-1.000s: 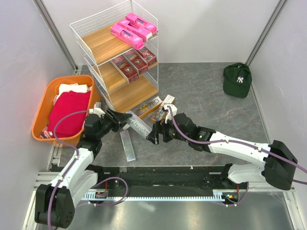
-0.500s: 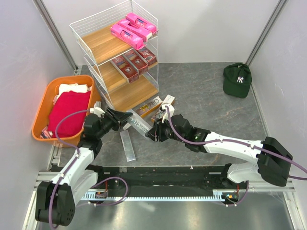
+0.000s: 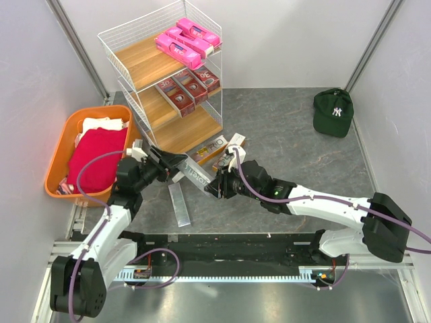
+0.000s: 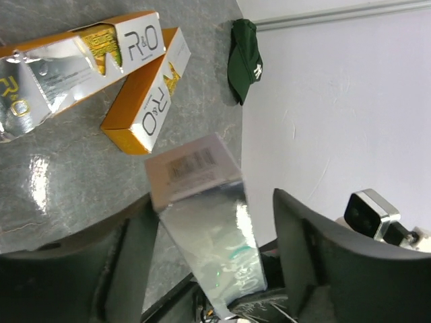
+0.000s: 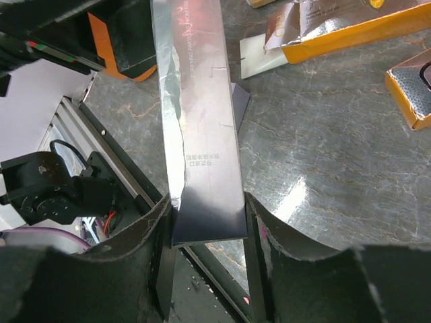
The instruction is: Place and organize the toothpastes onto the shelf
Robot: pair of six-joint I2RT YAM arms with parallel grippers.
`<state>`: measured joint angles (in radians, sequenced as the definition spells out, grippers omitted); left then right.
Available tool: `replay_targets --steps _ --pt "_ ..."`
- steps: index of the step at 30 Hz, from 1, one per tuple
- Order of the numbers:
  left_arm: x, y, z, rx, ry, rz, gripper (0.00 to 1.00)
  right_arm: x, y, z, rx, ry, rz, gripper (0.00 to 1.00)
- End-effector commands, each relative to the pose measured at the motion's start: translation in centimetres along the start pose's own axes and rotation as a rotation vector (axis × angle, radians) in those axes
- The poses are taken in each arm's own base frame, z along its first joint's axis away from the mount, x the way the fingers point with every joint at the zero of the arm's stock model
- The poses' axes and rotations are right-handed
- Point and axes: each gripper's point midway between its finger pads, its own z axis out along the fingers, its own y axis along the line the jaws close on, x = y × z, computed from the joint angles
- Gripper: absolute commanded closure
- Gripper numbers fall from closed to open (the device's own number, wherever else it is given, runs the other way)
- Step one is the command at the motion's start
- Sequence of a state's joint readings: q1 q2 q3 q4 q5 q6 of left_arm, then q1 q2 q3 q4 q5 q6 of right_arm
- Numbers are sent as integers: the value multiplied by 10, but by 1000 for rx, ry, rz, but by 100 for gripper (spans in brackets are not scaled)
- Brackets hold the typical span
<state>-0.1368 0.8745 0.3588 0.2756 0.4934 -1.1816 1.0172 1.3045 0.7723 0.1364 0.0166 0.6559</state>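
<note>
A silver-grey toothpaste box (image 3: 195, 176) hangs above the table between the two arms. My right gripper (image 3: 214, 188) is shut on its near end (image 5: 202, 202), both fingers pressed against its sides. My left gripper (image 3: 176, 163) stands open around the other end (image 4: 202, 222), with a gap between the box and the right finger (image 4: 303, 235). On the white wire shelf (image 3: 138, 64), pink toothpastes (image 3: 185, 40) lie on the top board and dark red ones (image 3: 188, 86) on the middle board. Gold boxes (image 3: 212, 149) lie on the table beside the shelf's foot.
Another silver box (image 3: 180, 205) lies flat on the table below the held one. An orange basket (image 3: 64, 145) with red and white cloths stands left of the shelf. A green cap (image 3: 333, 112) lies at the far right. Two gold boxes (image 4: 145, 101) show in the left wrist view.
My right gripper reached the silver box's end and shut on it. After that my left gripper's jaws spread apart around the other end.
</note>
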Motion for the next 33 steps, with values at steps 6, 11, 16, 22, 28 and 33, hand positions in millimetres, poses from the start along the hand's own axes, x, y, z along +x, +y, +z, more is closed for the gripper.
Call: replay_targets --steps 6,11,16,22,28,33 --pt "-31 -48 -13 -54 -35 338 17 -66 34 -10 -113 -114 46 90" --pt "-50 -61 -31 -128 -111 455 17 -102 51 -19 -185 -160 49 91" --pt "-73 -85 -61 -157 -265 555 17 -147 70 -37 -240 -236 32 91" --pt "-87 -101 -90 -173 -403 598 16 -196 94 -64 -282 -342 -17 91" --pt "-87 -104 -92 -167 -400 606 16 -250 118 -76 -292 -458 -70 91" --pt "-86 -105 -87 -164 -375 618 16 -285 136 -62 -307 -496 -89 90"
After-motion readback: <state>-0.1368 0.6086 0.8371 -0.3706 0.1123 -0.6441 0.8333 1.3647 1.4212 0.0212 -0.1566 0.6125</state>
